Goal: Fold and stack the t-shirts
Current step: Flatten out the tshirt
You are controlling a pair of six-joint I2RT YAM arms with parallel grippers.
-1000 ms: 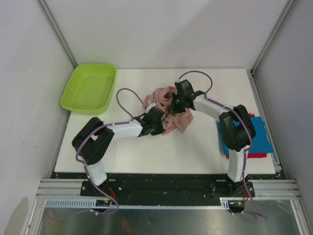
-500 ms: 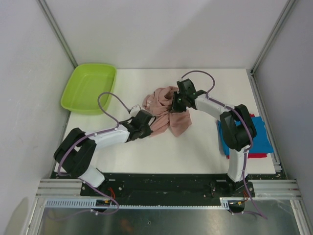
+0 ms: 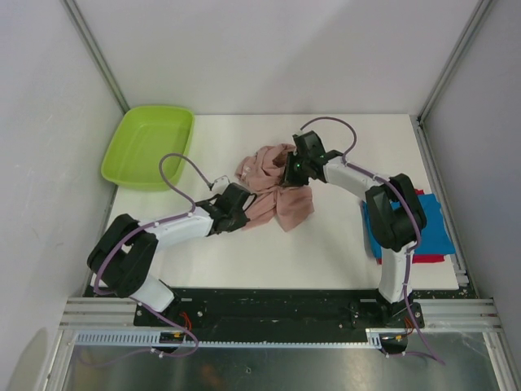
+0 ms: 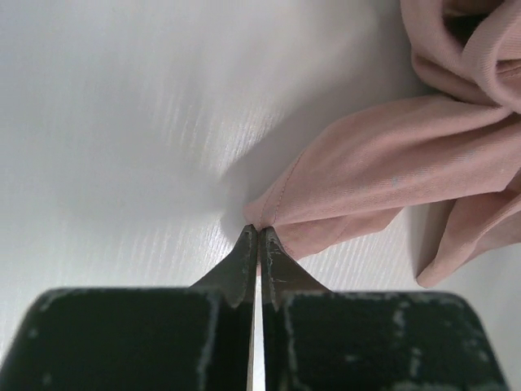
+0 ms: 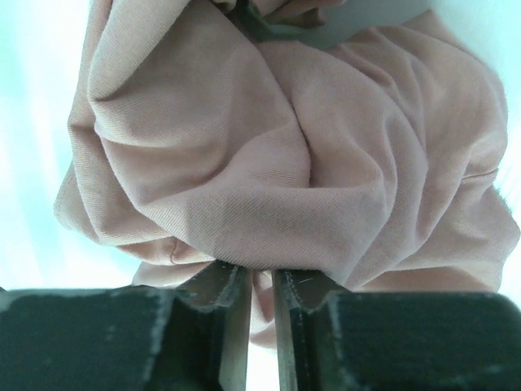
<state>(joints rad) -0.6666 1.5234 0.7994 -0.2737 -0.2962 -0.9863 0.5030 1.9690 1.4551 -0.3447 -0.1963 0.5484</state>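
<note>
Left wrist view shows the left gripper closed on a hemmed corner of the pink t-shirt, which lies crumpled near the middle of the table, well apart from the folded blue t-shirt at the right edge. The right gripper is opening to release a fold of the bunched body. Expect light, limp, non-fragile cloth that sags and slips from shallow pinches; take hold at hems or corners.

Left arm stretching low, elbow bending; left gripper pinching pink t-shirt corner right at its tips (pads nearly touching). Right arm reaching out; right gripper opening to release cloth fold between fingers, jaws slightly apart.
</note>
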